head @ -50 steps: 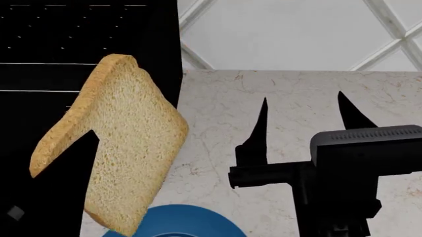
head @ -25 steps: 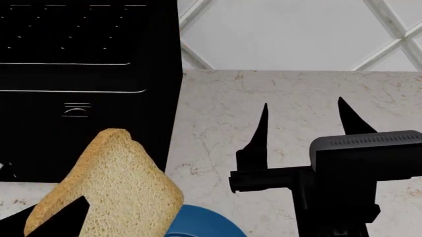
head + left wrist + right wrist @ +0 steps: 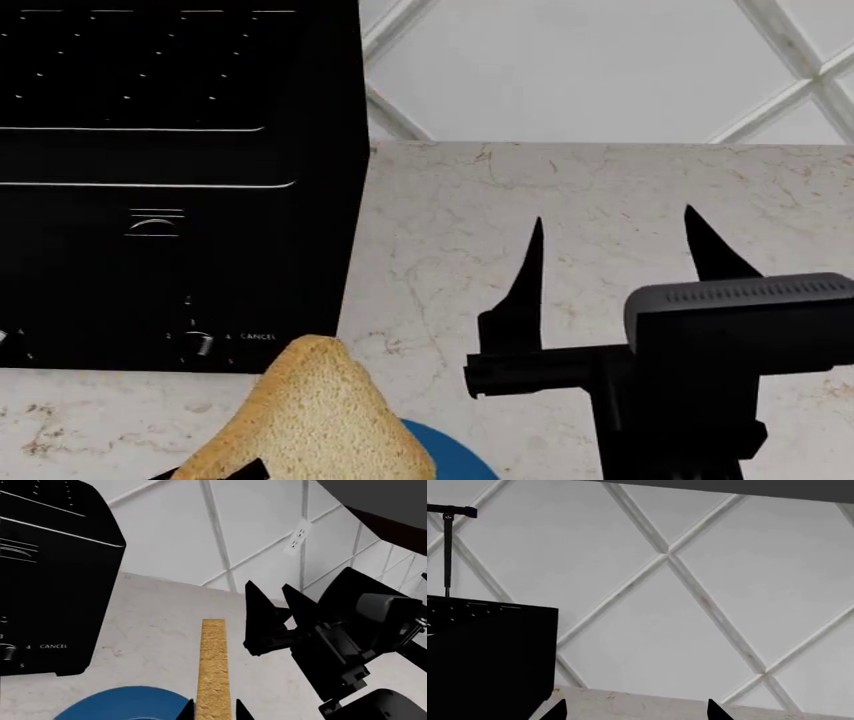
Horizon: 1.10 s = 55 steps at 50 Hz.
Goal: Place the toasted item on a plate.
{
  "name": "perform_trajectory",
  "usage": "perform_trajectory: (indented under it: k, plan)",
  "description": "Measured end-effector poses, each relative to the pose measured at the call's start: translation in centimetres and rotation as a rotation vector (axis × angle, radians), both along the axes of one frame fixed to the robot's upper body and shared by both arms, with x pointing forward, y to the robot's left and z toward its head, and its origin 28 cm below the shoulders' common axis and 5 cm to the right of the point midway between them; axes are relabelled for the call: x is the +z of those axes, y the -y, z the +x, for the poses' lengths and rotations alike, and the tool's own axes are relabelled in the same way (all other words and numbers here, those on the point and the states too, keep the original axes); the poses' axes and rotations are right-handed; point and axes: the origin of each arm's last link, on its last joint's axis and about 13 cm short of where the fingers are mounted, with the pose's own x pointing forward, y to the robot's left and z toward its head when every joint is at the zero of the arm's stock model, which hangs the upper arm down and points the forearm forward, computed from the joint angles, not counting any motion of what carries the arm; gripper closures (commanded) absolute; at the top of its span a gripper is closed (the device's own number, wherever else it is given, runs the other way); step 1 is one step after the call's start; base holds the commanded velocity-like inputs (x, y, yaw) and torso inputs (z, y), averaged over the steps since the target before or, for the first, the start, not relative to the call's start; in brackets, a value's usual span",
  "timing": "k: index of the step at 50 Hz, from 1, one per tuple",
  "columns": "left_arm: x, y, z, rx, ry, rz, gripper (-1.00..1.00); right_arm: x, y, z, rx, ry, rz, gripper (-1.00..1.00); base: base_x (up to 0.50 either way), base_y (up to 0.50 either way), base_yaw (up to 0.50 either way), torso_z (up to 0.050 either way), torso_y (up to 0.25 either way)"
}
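Two surfaces fill most of the head view: a pale marble-look counter (image 3: 441, 240) veined in tan, and behind it a white tiled wall (image 3: 601, 70) crossed by diagonal grout lines. At the far left a black toaster (image 3: 174, 180) stands on the counter, its front showing dials and a small "CANCEL" label. Just in front of it, at the lower edge, the toasted item (image 3: 320, 420) sits tilted, its rounded crust uppermost and its porous face toward the camera. The blue rim of the plate (image 3: 447, 455) peeks out just beside and behind the slice's lower right edge; whether they touch cannot be told.

From the left wrist view the slice appears edge-on as a narrow golden strip (image 3: 213, 665), clamped between the dark fingertips of the left gripper (image 3: 213, 711), above the counter next to the plate (image 3: 120, 705). A white wall outlet (image 3: 297, 536) is set in the tiles.

Farther right, the right gripper (image 3: 614, 250) hangs over bare counter, its two pointed fingers well apart with nothing between them.
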Motion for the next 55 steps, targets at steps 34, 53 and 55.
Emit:
perform_trajectory:
  k: [34, 53, 55]
  plan:
    - [-3.1, 0.6, 1.5, -0.034, -0.079, -0.026, 1.0, -0.2, -0.1, 0.1, -0.003, -0.009, -0.002, -1.0, 0.0, 0.0, 0.0, 0.0, 0.0]
    - [-4.6, 0.4, 2.5, -0.011, -0.106, -0.052, 1.0, -0.1, 0.0, 0.0, -0.006, -0.01, -0.007, -1.0, 0.0, 0.0, 0.0, 0.0, 0.0]
    - [-4.7, 0.3, 2.5, -0.009, -0.109, -0.055, 1.0, -0.1, 0.0, -0.1, -0.006, -0.01, -0.007, -1.0, 0.0, 0.0, 0.0, 0.0, 0.0]
